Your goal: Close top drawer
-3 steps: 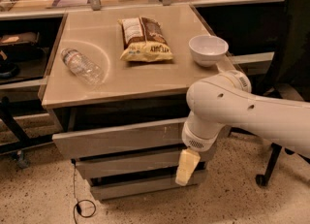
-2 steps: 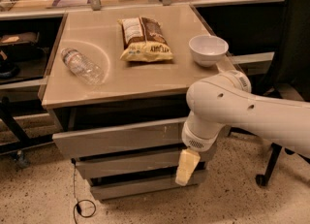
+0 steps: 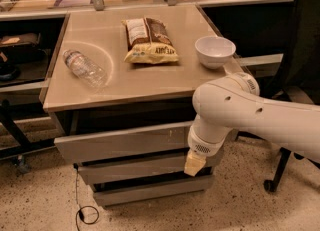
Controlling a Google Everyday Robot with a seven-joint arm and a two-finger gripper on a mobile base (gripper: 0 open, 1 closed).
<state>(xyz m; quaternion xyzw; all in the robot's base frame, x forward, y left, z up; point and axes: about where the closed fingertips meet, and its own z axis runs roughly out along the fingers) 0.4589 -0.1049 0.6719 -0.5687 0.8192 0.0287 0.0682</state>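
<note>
The gripper [image 3: 194, 164] hangs low in front of the cabinet, at the end of the thick white arm [image 3: 235, 110] that reaches in from the right. Only a cream-coloured tip shows below the wrist, and whether the gripper is open or closed, or holds anything, cannot be told.

The top drawer [image 3: 120, 142] sits just under the table top [image 3: 150, 85], pulled partly out, so that a dark gap shows between its front panel and the table's edge. The right end of that panel is just above and to the right of the gripper and is partly covered by the arm; whether the two touch cannot be told. The panel's long axis runs left to right, level with the table's front edge, and its flat face points outward, toward the camera. Below it are two shorter drawer fronts [image 3: 135, 167], and the gripper's tip is in front of the upper one.

The drawer's inside is in shadow, and its contents cannot be made out. On the table, a white bowl [image 3: 215, 51] stands upright near the right edge, a clear plastic bottle [image 3: 85, 68] lies on its side at the left, and a snack bag [image 3: 149, 40] lies flat between them.
</note>
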